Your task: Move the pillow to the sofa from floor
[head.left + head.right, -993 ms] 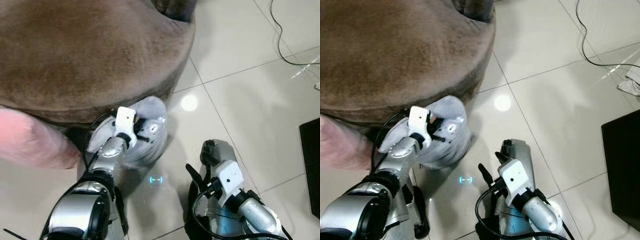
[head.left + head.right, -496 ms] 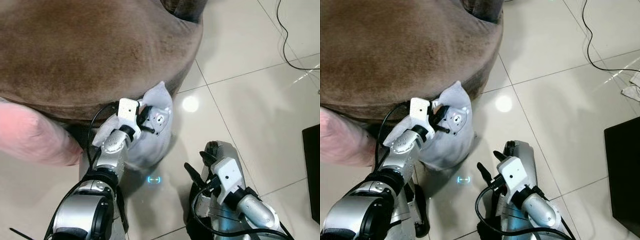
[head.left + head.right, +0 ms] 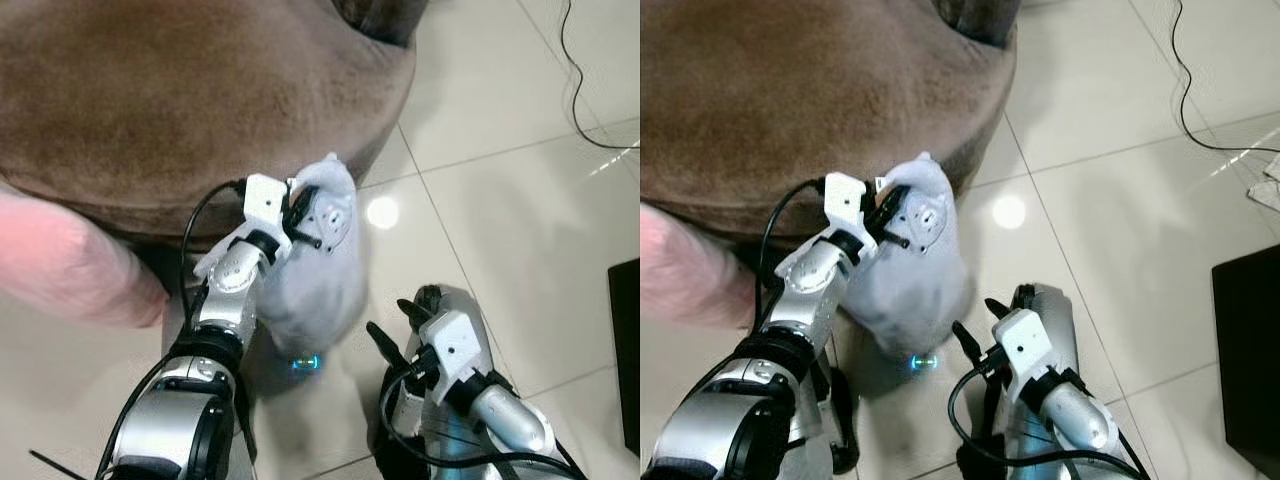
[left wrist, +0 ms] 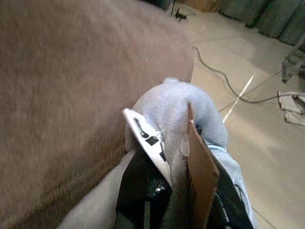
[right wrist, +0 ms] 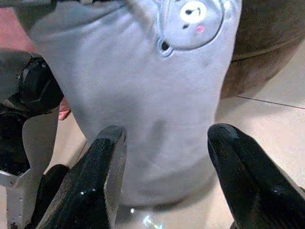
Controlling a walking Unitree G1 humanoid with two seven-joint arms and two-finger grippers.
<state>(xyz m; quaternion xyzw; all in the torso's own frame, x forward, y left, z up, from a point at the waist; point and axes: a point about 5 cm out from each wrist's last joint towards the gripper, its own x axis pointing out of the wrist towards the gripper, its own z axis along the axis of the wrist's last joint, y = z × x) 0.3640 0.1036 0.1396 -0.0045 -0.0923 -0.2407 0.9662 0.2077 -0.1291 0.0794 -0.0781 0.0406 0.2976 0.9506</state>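
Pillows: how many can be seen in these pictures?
2. A grey pillow hangs from the left gripper beside the brown sofa. A pink pillow lies at the sofa's edge, partly out of frame.

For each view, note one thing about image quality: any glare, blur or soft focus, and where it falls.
Eye views: a round lamp glare on the glossy cream floor tiles, and the pink cushion at the left edge is soft. Left wrist view: the grey bear-face pillow and brown sofa look blurred. Right wrist view: fairly sharp.

Pillow [image 3: 318, 270] of soft matt grey cloth, sofa [image 3: 170, 90] in napped brown velvety fabric, floor [image 3: 500, 210] of glossy pale tile, arms of brushed silver metal
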